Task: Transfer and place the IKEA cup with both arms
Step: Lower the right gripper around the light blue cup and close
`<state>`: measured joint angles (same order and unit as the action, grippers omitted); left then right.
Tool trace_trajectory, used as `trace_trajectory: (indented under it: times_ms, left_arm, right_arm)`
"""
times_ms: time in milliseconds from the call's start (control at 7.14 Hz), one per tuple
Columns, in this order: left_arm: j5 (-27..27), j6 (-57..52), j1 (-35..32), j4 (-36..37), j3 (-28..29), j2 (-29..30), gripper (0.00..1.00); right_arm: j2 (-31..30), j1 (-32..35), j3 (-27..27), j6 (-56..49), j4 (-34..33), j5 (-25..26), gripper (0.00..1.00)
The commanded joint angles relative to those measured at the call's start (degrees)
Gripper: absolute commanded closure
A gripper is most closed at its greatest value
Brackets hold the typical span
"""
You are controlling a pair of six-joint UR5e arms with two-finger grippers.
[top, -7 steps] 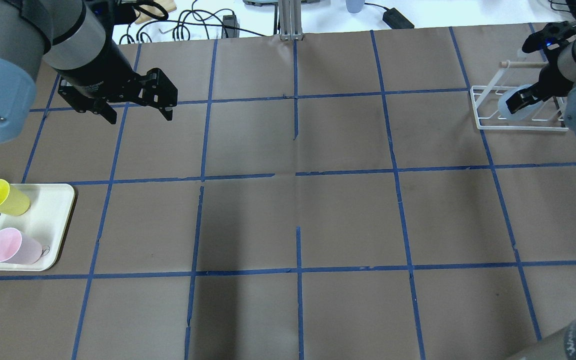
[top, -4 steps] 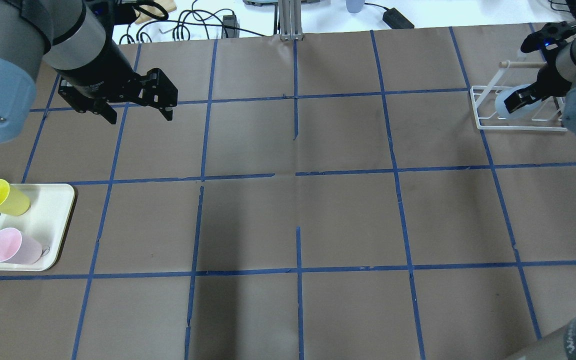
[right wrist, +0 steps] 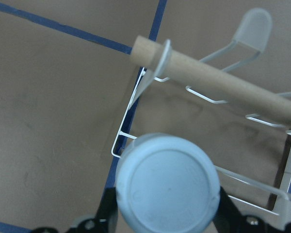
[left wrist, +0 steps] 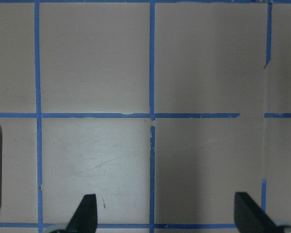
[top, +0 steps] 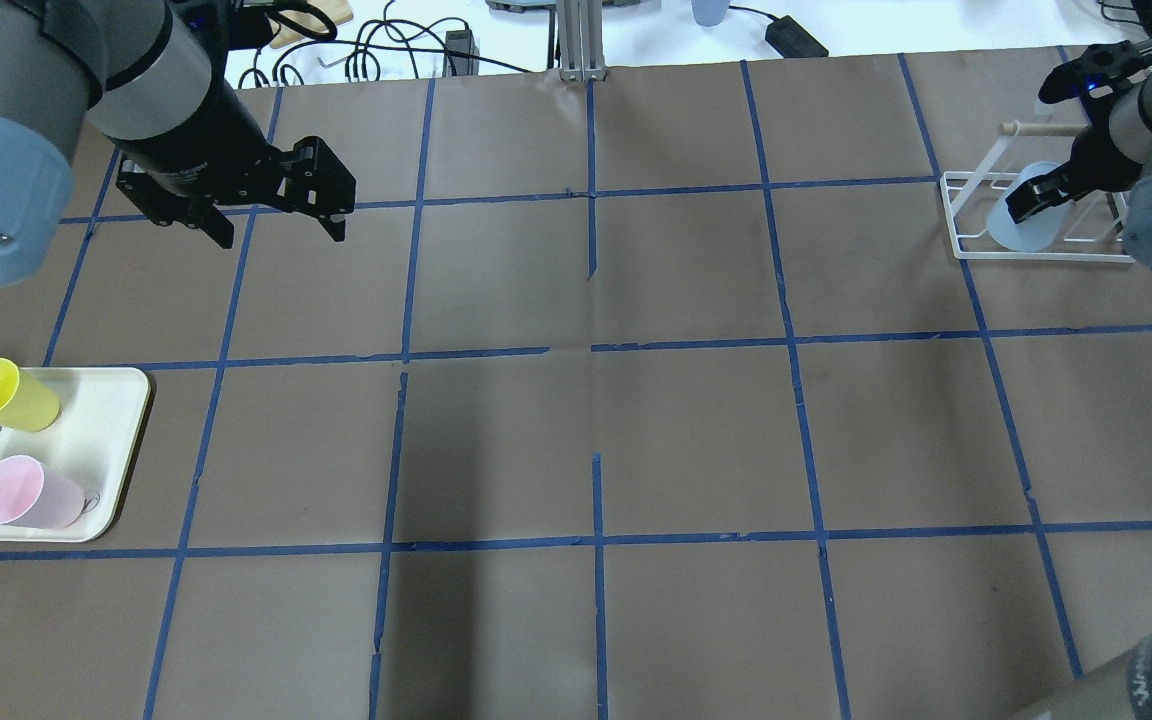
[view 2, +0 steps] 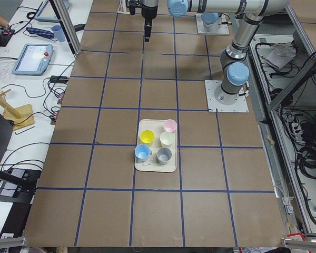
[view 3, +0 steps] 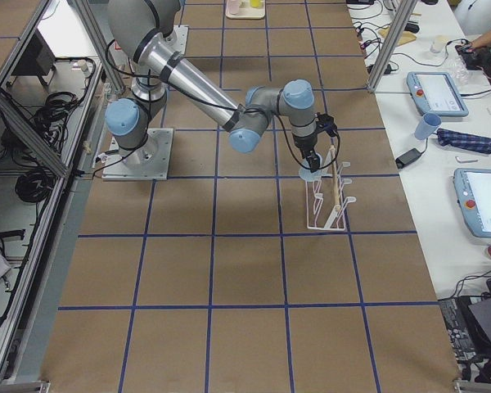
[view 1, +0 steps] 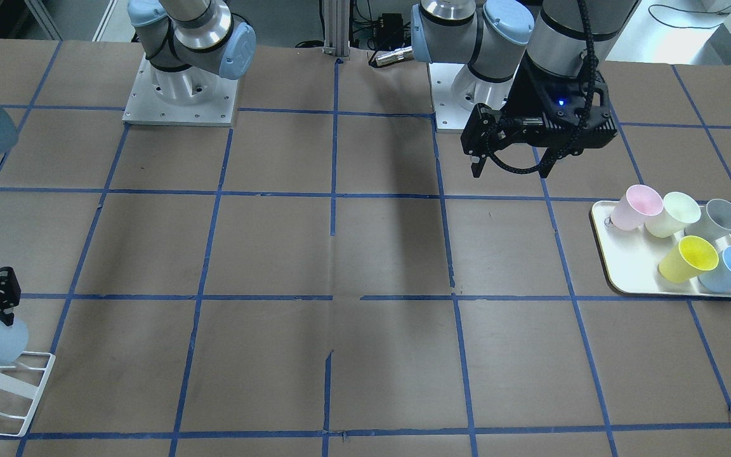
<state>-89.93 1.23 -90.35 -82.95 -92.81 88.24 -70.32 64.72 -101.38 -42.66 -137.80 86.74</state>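
While the right pincer (top: 1036,190) is pinching the cup (top: 1021,228), note that it has shifted a little over the past second, toward the far side of the rack (view 3: 326,205). The blue cup has swung with it, from a slanted pose to a more upright one. The wrist view now shows the cup's round base facing the camera, so the mouth points down at the rack's wires. One black finger shows at each side of the cup wall. The wooden bar (right wrist: 218,80) lies beyond the cup and apart from it.

You cannot tell from these views whether the cup still rests on a wire or hangs just above it.

Treat this change as a small sideways shift in the pick-up step. The hand-over between the arms is still to come, and the grip has yet to finish closing and the cup to be lifted off the rack. Check that the rim clears the wire prongs before you allow the lift. A cup caught on a prong at a slant may tip.

The left pincer (top: 281,235) has not moved. It is spread wide and empty, above bare tabletop (top: 676,430), well apart from the rack. The tray (top: 106,400) near it carries the other cups, including a second blue cup (view 1: 730,270). None of these has moved.
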Motion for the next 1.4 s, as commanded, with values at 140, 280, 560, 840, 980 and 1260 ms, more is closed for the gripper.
trace_trajectory:
  times_ms: [140,280,560,840,980,1260]
  left_arm:
    - [0.02,0.00,0.00,-0.02,0.00,0.00,0.00]
    - [0.02,0.00,0.00,-0.02,0.09,0.00,0.00]
    - [0.02,0.00,0.00,0.07,0.00,0.00,0.00]
    - [0.46,0.00,0.00,-0.02,0.00,0.00,0.00]
    - [1.50,0.00,0.00,-0.02,0.00,0.00,0.00]
    - [3.95,0.09,1.13,-0.89,0.18,-0.09,0.00]
  right_arm:
    - [-0.17,-0.03,0.30,-0.31,0.08,0.70,0.87]
    - [0.00,-0.03,1.61,-0.31,0.86,0.79,0.90]
    - [-0.52,-0.03,4.68,-0.40,5.32,0.97,0.96]
    - [-3.84,-0.03,5.57,-0.40,10.59,0.88,0.96]
    - [-6.47,0.06,5.57,-0.40,14.28,0.97,0.97]
    - [-13.15,0.23,5.66,-0.40,21.67,0.01,1.00]
